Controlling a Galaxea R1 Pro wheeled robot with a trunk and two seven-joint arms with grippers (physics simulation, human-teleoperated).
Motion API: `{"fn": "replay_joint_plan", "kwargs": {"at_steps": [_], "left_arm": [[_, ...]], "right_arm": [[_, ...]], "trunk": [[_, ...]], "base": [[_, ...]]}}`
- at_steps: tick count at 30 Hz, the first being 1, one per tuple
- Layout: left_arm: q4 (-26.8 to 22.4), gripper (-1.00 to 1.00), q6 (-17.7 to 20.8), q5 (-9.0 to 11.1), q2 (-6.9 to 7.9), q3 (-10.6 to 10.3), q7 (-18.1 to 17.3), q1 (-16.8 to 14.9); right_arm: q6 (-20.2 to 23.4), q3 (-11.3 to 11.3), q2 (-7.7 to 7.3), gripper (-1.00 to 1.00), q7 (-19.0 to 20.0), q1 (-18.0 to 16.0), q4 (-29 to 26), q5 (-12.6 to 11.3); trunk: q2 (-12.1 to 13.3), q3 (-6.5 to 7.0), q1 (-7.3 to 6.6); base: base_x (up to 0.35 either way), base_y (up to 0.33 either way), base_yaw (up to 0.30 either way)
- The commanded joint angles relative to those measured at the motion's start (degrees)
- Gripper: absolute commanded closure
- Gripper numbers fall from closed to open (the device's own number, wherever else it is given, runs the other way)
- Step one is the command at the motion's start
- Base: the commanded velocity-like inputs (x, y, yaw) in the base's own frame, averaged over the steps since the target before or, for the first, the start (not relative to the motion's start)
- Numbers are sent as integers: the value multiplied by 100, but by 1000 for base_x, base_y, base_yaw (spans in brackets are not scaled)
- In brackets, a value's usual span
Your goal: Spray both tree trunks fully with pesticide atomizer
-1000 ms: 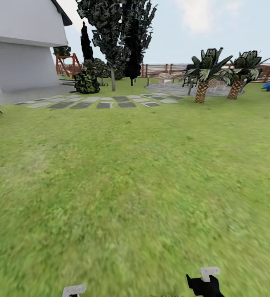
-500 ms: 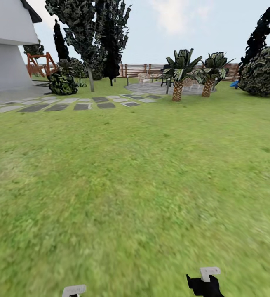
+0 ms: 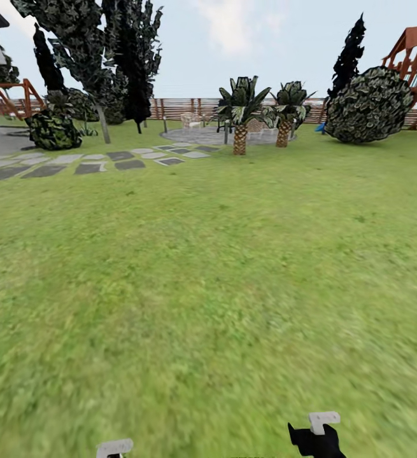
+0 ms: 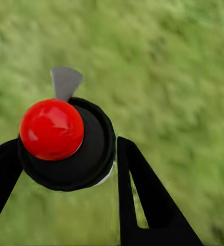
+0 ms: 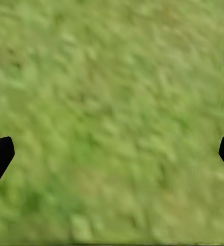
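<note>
Far ahead of both pincers stand two palms [image 3: 240, 117], a round bush [image 3: 368, 105] and the trees [image 3: 100, 57] beside the stepping stones [image 3: 93, 162], with open grass [image 3: 208, 273] between; the left pincer [image 4: 65, 154] is clenched on the atomizer [image 4: 65, 141], red-capped, seemingly upright; the right pincer [image 5: 112, 154] hangs released over blurred lawn.

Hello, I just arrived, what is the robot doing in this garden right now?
The robot stands on the grass. Its left gripper is shut on the pesticide atomizer, the one with the red top. The right gripper is open and empty over the lawn. A tall tree stands far ahead beside the stepping stones, and no spray is seen.
</note>
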Motion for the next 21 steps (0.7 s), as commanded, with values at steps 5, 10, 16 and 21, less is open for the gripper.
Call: {"fn": "replay_joint_plan", "kwargs": {"at_steps": [5,10,16,21], "left_arm": [[-1,100,0,0,0,0,-1,1],[-1,100,0,1,0,0,-1,1],[-1,100,0,0,0,0,-1,1],[-1,100,0,0,0,0,-1,-1]], "right_arm": [[0,0,2,-100,0,0,0,0],[0,0,-2,-100,0,0,0,0],[0,0,2,-100,0,0,0,0],[0,0,0,-100,0,0,0,0]], "trunk": [[0,0,0],[0,0,0],[0,0,0],[0,0,0]], "base": [[0,-273,-266],[0,-273,-266],[0,-273,-267],[0,-274,-267]]}}
